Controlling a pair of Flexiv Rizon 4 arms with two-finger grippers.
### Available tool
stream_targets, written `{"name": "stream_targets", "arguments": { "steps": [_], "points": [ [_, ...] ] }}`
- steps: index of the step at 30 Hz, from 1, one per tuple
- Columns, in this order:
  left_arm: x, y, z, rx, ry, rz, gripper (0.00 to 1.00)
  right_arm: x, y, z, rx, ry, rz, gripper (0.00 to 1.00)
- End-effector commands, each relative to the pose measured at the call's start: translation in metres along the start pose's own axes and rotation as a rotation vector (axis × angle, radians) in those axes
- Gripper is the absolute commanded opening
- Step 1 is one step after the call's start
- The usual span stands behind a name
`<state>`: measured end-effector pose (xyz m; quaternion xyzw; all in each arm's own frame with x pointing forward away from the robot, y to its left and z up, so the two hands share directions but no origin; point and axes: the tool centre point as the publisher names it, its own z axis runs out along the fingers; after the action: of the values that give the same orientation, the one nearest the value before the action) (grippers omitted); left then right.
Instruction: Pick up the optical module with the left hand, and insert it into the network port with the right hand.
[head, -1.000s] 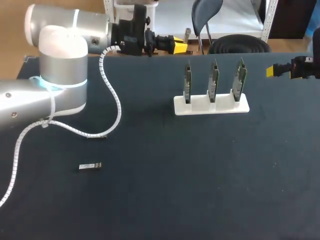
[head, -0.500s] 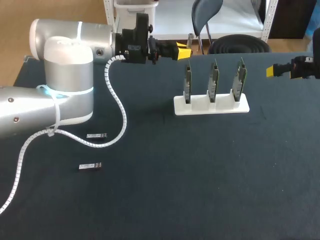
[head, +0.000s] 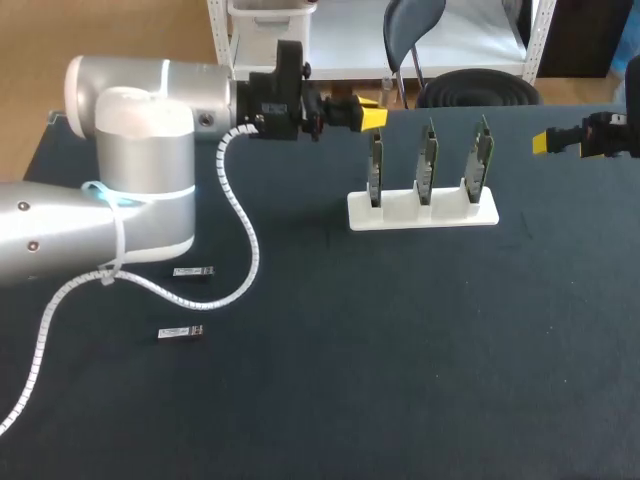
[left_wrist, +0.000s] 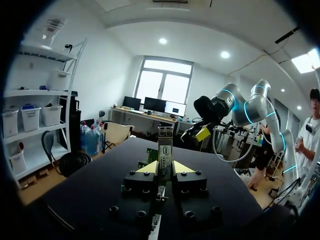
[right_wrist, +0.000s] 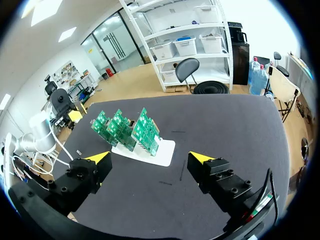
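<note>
You are in a robotics lab: left arm (head: 140, 190) and right arm (left_wrist: 250, 107) flank a dark table (head: 400, 350) bearing circuit boards (head: 427, 160) in a white stand (head: 420, 212).

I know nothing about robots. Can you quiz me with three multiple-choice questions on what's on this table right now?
1. How many green boards stand in the white stand? A) two B) three C) five
2. The right gripper is: A) open and empty B) shut on a cable C) shut on a board
3. The two loose modules lie: A) in the stand B) under the right gripper C) flat on the table, left of the stand
Answers: 1 B, three stand in a row. 2 A, its yellow tips are wide apart with nothing between. 3 C, both lie on the dark top.
</note>
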<state>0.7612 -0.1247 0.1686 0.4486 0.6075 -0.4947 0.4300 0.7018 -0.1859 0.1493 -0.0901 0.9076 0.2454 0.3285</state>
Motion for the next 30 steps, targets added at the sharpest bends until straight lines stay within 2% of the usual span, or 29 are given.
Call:
{"name": "stream_targets", "arguments": {
  "steps": [1,30],
  "points": [
    [0.0022,-0.002,0.0008,-0.01,-0.005,-0.002,0.0,0.0006,0.0019,-0.0014,0.008,-0.001,0.001,1.0],
    [0.0067,-0.001,0.0014,-0.017,0.012,-0.011,0.0,0.0006,0.0019,-0.0014,0.008,-0.001,0.001,1.0]
  ]
}}
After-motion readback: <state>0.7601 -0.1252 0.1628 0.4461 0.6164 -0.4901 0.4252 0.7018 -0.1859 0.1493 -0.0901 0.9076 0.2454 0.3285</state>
